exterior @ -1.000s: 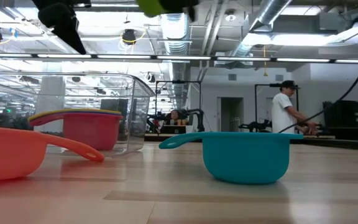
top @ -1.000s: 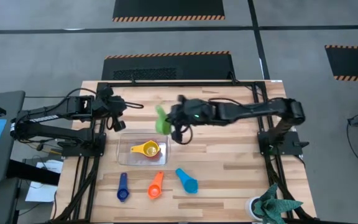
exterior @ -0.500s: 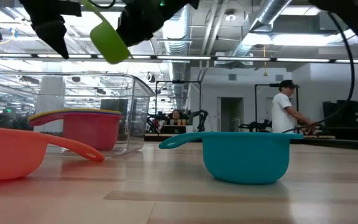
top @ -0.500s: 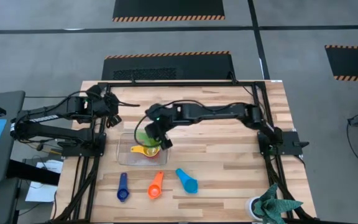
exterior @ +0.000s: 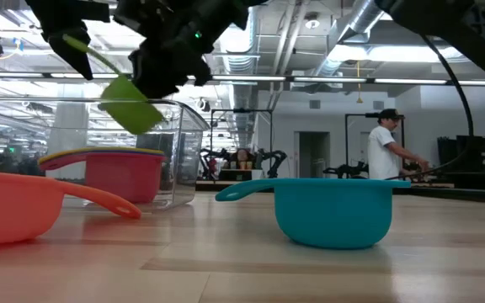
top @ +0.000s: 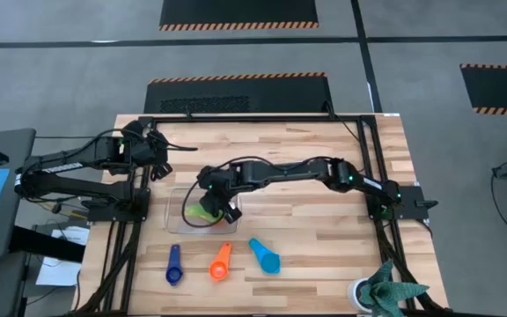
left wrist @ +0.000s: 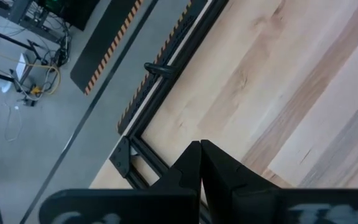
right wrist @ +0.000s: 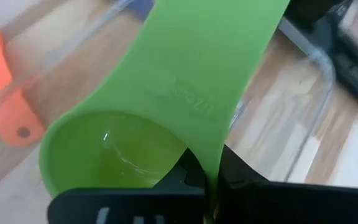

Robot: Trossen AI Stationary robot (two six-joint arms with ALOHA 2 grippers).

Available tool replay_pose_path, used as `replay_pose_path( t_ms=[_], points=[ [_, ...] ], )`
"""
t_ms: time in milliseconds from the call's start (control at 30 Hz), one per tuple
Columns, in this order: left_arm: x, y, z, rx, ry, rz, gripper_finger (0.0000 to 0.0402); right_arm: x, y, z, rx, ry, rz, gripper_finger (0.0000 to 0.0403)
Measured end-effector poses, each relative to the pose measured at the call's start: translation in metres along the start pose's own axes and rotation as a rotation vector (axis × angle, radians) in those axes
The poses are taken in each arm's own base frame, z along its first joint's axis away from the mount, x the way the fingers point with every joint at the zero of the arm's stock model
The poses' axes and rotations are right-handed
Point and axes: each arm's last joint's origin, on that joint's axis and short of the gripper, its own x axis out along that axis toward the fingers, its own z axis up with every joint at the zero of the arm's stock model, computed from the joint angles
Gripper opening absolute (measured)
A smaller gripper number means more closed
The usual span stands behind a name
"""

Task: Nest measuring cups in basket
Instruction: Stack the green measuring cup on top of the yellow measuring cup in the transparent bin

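Observation:
My right gripper (top: 216, 199) is shut on the green measuring cup (top: 198, 211) and holds it over the clear basket (top: 172, 225). In the low view the green cup (exterior: 130, 106) hangs tilted above the basket's rim (exterior: 183, 108). A red cup (exterior: 114, 175) with yellow and blue rims nested in it stands in the basket. The dark blue (top: 174, 265), orange (top: 221, 261) and light blue (top: 266, 256) cups lie on the table near the front. My left gripper (top: 160, 164) is shut and empty at the table's far left. My right gripper pinches the green cup's flat handle (right wrist: 211, 163) between its two fingers, at the handle's side edge close to the bowl. The fingers slant down from the table's right. The cup is lifted clear and tilted, its bowl (right wrist: 107, 155) lower than its handle's free end (exterior: 72, 40).
The orange cup (exterior: 15, 206) and the light blue cup (exterior: 335, 212) stand close to the low camera. A potted plant (top: 384, 291) stands at the table's near right corner. A person (exterior: 387, 151) stands in the room behind the table.
My right gripper has carried the green cup from the table's far middle toward the left and near side and down, to a place over the basket. The cup has tipped and stays in the shut fingers.

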Motion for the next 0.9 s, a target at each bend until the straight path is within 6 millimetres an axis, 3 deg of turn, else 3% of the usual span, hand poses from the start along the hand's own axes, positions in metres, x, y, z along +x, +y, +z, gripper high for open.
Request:
replay_pose_path(
  t_ms=[200,500,900],
  points=[
    [0.0,-0.001,0.0,-0.004,0.005,-0.028,0.0,0.011,0.002,-0.004,0.003,0.028,-0.024,0.0011],
    [0.0,-0.002,0.0,-0.019,0.012,-0.057,0.0,0.013,0.0,-0.005,-0.002,0.074,-0.097,0.006],
    [0.0,-0.002,-0.001,-0.029,0.02,-0.083,0.0,0.012,-0.003,-0.008,-0.041,0.091,-0.103,0.0065]
  ],
)
